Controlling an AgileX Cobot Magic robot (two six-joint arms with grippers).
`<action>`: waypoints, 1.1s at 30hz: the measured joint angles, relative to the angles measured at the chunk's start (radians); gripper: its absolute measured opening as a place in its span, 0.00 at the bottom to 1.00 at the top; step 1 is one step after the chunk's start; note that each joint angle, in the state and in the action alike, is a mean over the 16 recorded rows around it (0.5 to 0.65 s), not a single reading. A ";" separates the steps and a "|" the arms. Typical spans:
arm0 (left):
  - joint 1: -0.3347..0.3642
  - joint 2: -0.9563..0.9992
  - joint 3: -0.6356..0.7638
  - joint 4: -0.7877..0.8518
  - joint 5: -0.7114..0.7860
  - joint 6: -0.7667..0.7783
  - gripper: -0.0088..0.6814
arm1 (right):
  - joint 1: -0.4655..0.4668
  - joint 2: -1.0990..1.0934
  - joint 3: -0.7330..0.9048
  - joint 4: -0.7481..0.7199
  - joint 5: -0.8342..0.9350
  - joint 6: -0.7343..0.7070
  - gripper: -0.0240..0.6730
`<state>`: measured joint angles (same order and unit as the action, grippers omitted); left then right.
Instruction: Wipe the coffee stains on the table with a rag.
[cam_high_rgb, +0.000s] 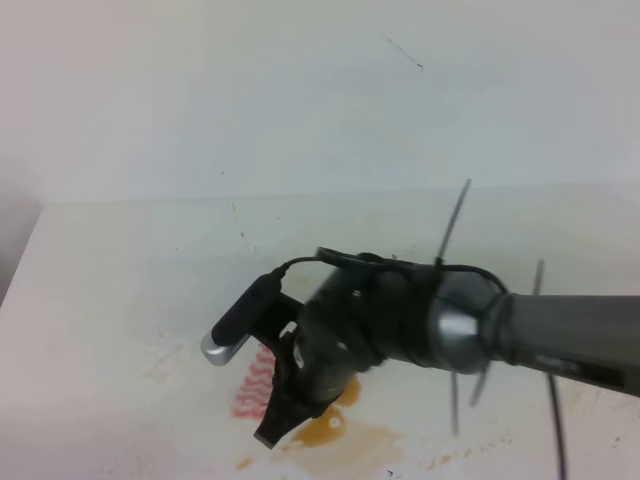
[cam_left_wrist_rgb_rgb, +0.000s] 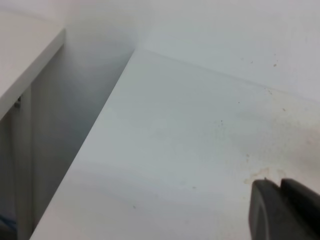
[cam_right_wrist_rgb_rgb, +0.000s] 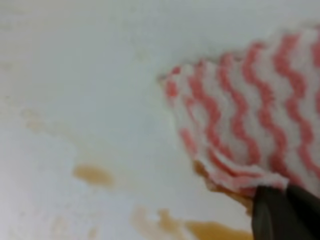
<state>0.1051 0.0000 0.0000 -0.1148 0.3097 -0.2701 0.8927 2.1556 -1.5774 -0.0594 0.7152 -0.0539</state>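
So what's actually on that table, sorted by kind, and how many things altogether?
Striped rag: 1, pinched by the right gripper
Amber coffee puddle: 1, with paler smears around it, too blurred to count
Robot arms over the table: 1 in the high view
Total: 3

Speckled white table (cam_left_wrist_rgb_rgb: 190, 150), dark end effector (cam_left_wrist_rgb_rgb: 282, 210)

Lighting's flat and bright everywhere, kinda washed out, no hard shadows on the scuffed white counter (cam_high_rgb: 120, 300). In the high view the dark right arm (cam_high_rgb: 560, 335) is smeared with motion blur. Right wrist view is soft all over; the red-and-white zigzag cloth (cam_right_wrist_rgb_rgb: 250, 115) at 3 o'clock looks fuzzy.
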 joint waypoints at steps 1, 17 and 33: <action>0.000 0.000 0.000 0.000 0.000 0.000 0.01 | 0.000 -0.020 0.037 -0.002 -0.035 -0.007 0.05; 0.000 0.000 0.002 0.000 -0.001 0.000 0.01 | -0.056 -0.170 0.406 0.069 -0.312 -0.138 0.05; 0.000 0.000 0.000 0.000 0.000 0.000 0.01 | -0.261 -0.266 0.522 0.076 -0.461 -0.140 0.05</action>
<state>0.1051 0.0000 0.0000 -0.1148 0.3097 -0.2701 0.6316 1.8901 -1.0553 0.0166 0.2547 -0.1938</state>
